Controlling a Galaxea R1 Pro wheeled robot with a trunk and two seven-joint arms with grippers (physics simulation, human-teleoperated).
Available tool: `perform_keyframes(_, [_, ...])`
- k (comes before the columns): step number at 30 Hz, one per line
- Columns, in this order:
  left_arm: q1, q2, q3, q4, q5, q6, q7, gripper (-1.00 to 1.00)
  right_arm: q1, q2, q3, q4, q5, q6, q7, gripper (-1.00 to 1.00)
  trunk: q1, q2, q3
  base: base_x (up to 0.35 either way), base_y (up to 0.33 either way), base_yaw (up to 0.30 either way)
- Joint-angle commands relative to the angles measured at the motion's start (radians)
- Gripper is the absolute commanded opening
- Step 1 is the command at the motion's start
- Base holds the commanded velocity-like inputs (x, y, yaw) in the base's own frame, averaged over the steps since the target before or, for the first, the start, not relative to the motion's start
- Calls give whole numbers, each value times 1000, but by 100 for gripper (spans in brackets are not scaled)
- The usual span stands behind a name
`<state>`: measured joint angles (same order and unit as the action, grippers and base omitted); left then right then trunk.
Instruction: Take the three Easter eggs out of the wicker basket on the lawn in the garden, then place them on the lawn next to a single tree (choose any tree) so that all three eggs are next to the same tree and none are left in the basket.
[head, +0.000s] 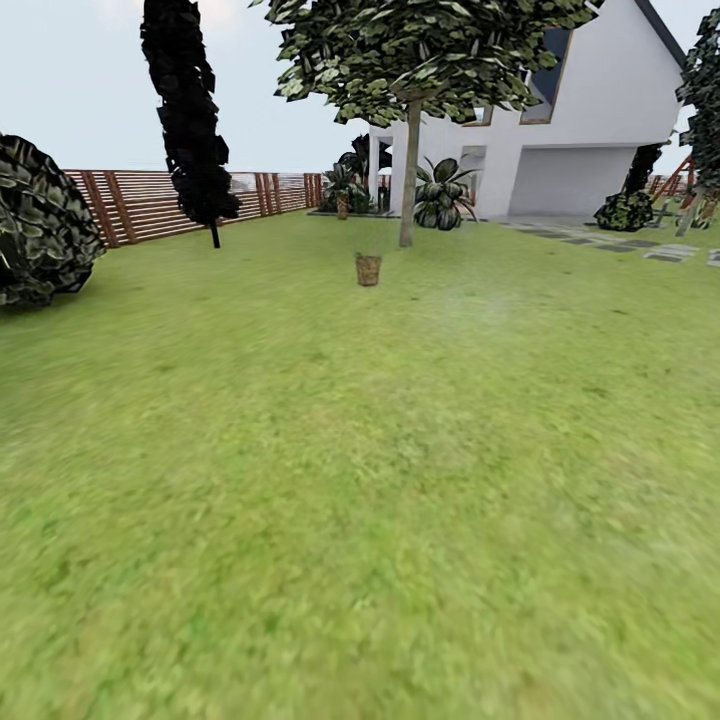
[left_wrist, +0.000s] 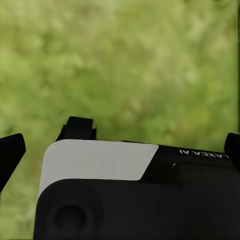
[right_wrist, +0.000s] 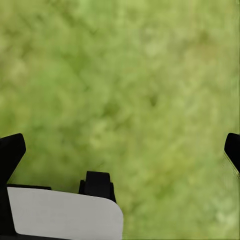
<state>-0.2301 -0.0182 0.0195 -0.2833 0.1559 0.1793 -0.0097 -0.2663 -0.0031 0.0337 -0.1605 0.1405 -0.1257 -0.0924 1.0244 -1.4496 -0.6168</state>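
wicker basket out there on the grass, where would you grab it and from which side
The wicker basket stands upright on the lawn, tapering toward its base, just in front of the tree. Its open rim is probably the best hold, fingers coming down from above with one inside the wall. A handle or the eggs cannot be made out from this far. Both grippers, left and right, hang open over grass.

Partial white lettering "LAXEA AI" on the black robot body, left wrist view.
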Motion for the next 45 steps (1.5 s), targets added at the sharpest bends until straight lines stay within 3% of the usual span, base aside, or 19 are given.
perform_keyframes(1, [0,0,2,-2,8,6,-1,100,-1,0,3,1,8,-2,-6,100,1,0,-1,337,0,0])
perform_keyframes(45, [0,0,2,-2,8,6,-1,100,-1,0,3,1,8,-2,-6,100,1,0,-1,337,0,0])
